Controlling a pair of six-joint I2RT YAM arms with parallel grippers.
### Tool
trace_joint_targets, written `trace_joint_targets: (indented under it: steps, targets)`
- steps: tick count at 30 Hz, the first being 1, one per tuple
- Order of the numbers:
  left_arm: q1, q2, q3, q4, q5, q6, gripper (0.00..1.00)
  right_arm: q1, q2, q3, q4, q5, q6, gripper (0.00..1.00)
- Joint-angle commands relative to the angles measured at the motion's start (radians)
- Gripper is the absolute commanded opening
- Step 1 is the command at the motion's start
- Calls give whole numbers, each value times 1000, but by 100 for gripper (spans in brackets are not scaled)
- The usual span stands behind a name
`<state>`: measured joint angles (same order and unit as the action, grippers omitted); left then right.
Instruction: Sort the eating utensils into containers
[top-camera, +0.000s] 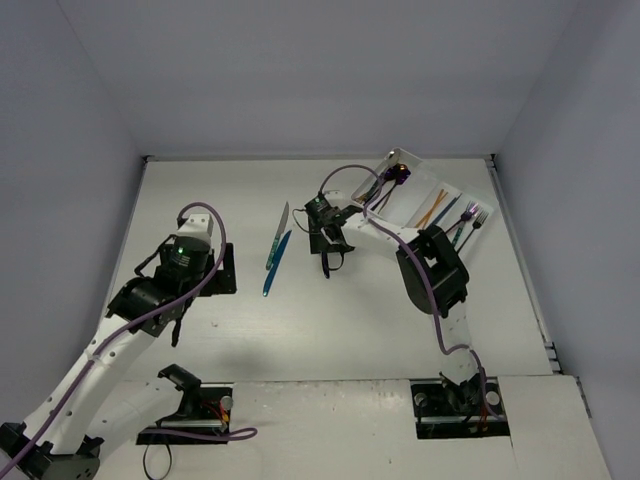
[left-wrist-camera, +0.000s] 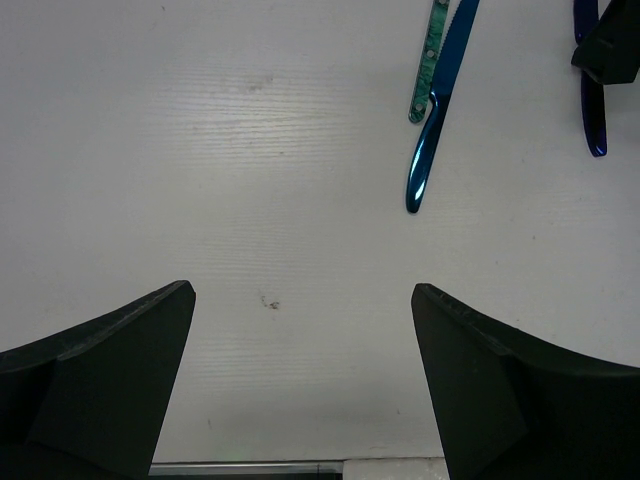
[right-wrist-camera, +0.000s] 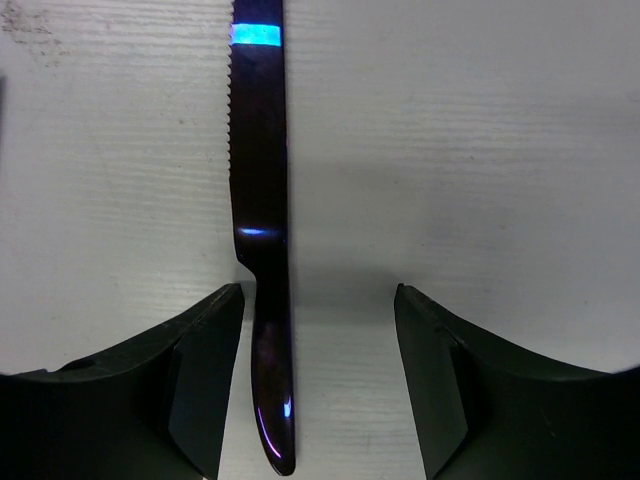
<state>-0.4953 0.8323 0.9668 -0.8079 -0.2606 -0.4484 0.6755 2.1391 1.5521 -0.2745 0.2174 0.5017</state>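
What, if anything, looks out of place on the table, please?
Three knives lie loose outside the tray: a purple knife between the right tool's open jaws, and a blue knife and a teal knife side by side to its left. The tray itself sits askew.

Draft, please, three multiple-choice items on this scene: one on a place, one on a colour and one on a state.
1. Where does the white tray sit?
A. at the far right of the table
B. at the near left corner
C. between the arm bases

2. What colour is the knife between the fingers of the right gripper?
A. gold
B. dark purple
C. silver

3. How is the left gripper?
A. shut on a spoon
B. shut and empty
C. open over bare table

1 A: the top view shows it by the far right edge.
2 B: the right wrist view shows a dark purple blade.
3 C: its fingers stand wide apart with only table between them.
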Motion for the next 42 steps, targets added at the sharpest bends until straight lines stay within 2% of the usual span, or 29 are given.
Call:
trace_joint_targets:
  steps: [1, 7, 10, 13, 15, 22, 30, 35, 42]
  targets:
    - [8, -13, 41, 7, 4, -3, 88, 7, 12, 63, -6, 8, 4, 55]
    - [8, -24, 31, 6, -2, -7, 88, 7, 44, 61, -6, 8, 7, 40]
    - [8, -25, 30, 6, -4, -7, 88, 7, 47, 52, -6, 3, 14, 27]
    - [8, -24, 30, 7, -7, -8, 88, 6, 46, 46, -8, -10, 12, 7]
    - [8, -21, 30, 7, -8, -9, 88, 7, 43, 52, -8, -23, 0, 0]
    - [8, -10, 36, 9, -13, -10, 88, -11, -91, 129, -8, 23, -53, 0]
    - [8, 7, 42, 9, -29, -16, 88, -162, -241, 163, -6, 95, -49, 0]
    - [8, 18, 46, 9, -31, -23, 88, -320, -225, 167, -5, 117, -22, 0]
    - [8, 19, 49, 7, -33, -26, 88, -477, -81, 243, -2, 116, 30, 0]
